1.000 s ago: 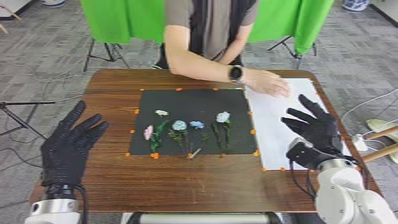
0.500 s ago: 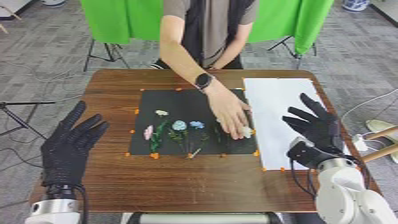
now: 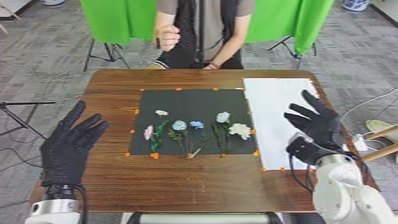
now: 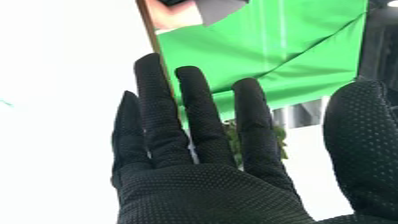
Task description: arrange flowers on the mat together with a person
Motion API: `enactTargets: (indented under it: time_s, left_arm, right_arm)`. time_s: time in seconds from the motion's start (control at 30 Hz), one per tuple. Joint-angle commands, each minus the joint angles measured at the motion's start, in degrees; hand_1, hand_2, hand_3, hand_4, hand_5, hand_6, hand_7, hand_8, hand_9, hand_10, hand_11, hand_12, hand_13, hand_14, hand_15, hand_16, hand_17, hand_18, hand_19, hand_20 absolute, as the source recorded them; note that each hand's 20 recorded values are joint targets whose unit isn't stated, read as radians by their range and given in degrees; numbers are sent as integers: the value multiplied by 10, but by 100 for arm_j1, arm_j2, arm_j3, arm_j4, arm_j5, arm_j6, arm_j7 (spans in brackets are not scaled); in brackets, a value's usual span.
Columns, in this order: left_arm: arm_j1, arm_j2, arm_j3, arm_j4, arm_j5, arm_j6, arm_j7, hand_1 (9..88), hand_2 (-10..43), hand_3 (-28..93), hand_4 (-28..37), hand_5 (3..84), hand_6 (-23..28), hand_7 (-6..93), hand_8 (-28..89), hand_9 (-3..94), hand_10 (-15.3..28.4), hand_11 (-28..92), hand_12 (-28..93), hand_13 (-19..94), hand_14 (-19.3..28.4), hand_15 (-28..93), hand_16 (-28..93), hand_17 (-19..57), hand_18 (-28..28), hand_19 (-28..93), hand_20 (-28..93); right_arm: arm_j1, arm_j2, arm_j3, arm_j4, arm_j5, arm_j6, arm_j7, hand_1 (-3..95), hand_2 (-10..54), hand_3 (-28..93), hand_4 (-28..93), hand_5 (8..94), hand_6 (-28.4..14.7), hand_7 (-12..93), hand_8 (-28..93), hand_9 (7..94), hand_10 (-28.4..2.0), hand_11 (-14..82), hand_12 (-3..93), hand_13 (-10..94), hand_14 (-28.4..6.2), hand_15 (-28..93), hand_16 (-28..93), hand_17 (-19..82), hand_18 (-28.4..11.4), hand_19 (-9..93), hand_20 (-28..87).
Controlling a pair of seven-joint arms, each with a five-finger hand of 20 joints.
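A white flower (image 3: pixel 240 131) was newly left on the mat (image 3: pixel 191 102), extending the arrangement; left hand (image 3: pixel 67 152) and right hand (image 3: pixel 320 128) were spread.

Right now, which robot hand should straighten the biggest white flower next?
Probably the right hand: it's open and closer to the biggest white flower, on that side of the black mat. The left hand is out past the mat's left edge.

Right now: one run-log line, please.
flowers on black mat | left robot hand open, left of mat | right robot hand open, at white sheet | person's hands off flowers
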Motion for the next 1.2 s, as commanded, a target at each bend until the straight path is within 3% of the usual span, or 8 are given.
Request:
enactTargets:
  time_s: [0.03,0.27,0.3,0.4,0.87,0.9,1.2]
  left_arm:
    - [12,0,30,49,-49,34,53,192,66,765,-283,334,65,102,-90,357,204,230,112,270,273,481,-89,-64,269,609,-27]
    - [19,-46,21,41,-15,8,-32,192,65,765,-283,334,65,103,-90,357,204,230,112,270,273,481,-89,-61,270,619,-22]
    - [39,-24,27,38,-29,23,11,192,66,764,-283,334,65,103,-90,357,204,231,112,270,273,481,-89,-61,270,619,-22]
    - [43,-66,0,32,0,-1,-70,192,66,764,-283,334,65,103,-91,357,204,230,112,270,273,481,-89,-61,270,621,-23]
    - [64,-15,26,44,-56,35,33,191,66,765,-283,333,65,102,-90,357,204,231,112,271,273,481,-90,-61,268,614,-30]
    - [52,-41,14,52,-38,18,-11,191,66,765,-283,333,65,102,-90,357,204,231,112,271,273,481,-90,-62,268,612,-31]
    - [53,-13,27,39,-53,36,26,191,66,764,-283,333,65,102,-90,358,204,230,112,270,273,480,-90,-64,268,605,-34]
  right_arm:
    - [492,100,-293,38,-11,212,132,153,62,828,-283,372,10,121,-127,450,-177,118,121,373,-202,348,117,11,-193,421,167]
    - [647,102,-406,76,-45,345,220,153,62,827,-283,373,10,120,-126,451,-177,118,122,372,-203,348,118,10,-193,420,167]
    - [687,101,-421,90,-52,352,231,153,62,827,-283,373,10,120,-126,451,-178,117,122,372,-203,348,118,10,-193,420,167]
    - [759,96,-452,111,-78,429,276,152,63,826,-283,373,10,120,-126,451,-178,117,122,373,-203,348,117,11,-193,420,167]
    - [1336,43,-699,405,-191,643,469,152,63,826,-283,374,10,119,-126,452,-179,118,122,373,-203,347,118,10,-193,421,168]
    - [1379,39,-715,431,-201,660,489,151,63,827,-283,374,10,119,-126,452,-178,118,122,373,-203,347,118,10,-193,420,167]
    - [1832,-12,-896,729,-275,684,617,151,63,826,-283,373,10,118,-125,451,-177,118,122,372,-203,346,118,11,-193,418,167]
